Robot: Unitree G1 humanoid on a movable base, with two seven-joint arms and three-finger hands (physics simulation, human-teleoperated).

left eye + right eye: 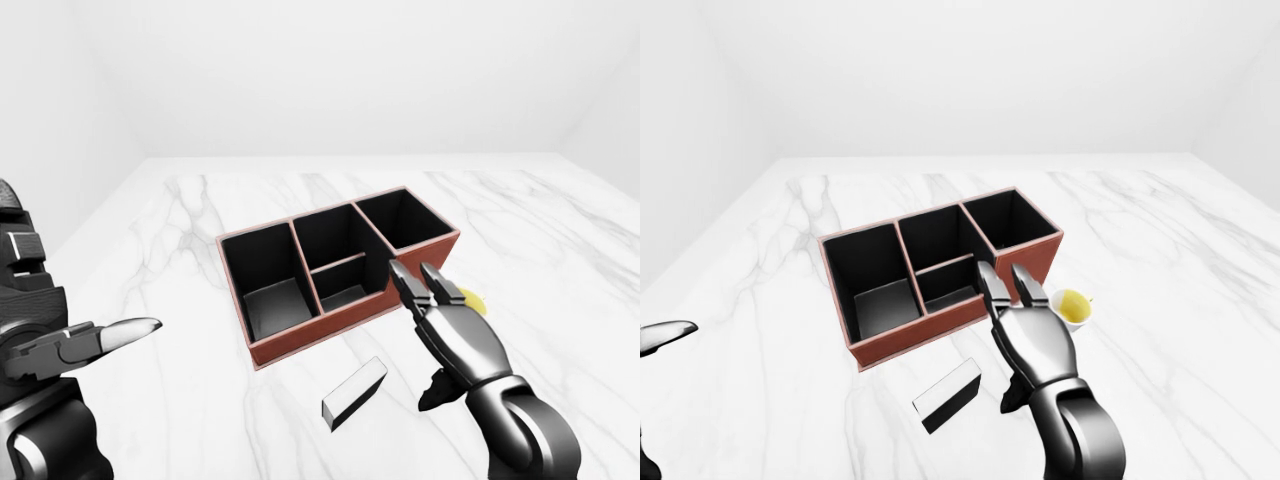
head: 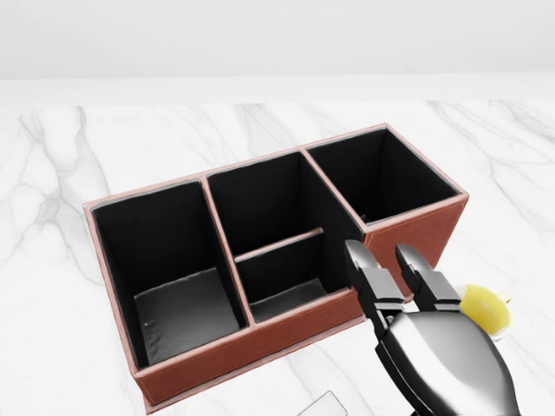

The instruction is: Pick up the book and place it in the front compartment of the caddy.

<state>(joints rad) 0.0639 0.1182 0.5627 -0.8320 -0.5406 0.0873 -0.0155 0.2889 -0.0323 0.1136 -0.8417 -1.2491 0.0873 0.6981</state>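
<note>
Unmarked book [image 1: 948,394], caddy [image 1: 300,340], r. hand [image 1: 452,330]

Caddy [image 1: 335,275] compartments all open-topped, nothing inside. Book [image 1: 354,393] lies on bare marble table [image 1: 180,240], clear all round. Right hand [image 1: 1030,335], fingers spread, stands right of book, by caddy's right front corner. White cup [image 1: 1072,306], possibly touching caddy's right end.

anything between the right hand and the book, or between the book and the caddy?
Nothing visible. The book lies flat on the marble, left of the open right hand in the right-eye view. Bare tabletop separates it from the caddy. The white cup sits off to the right.
</note>
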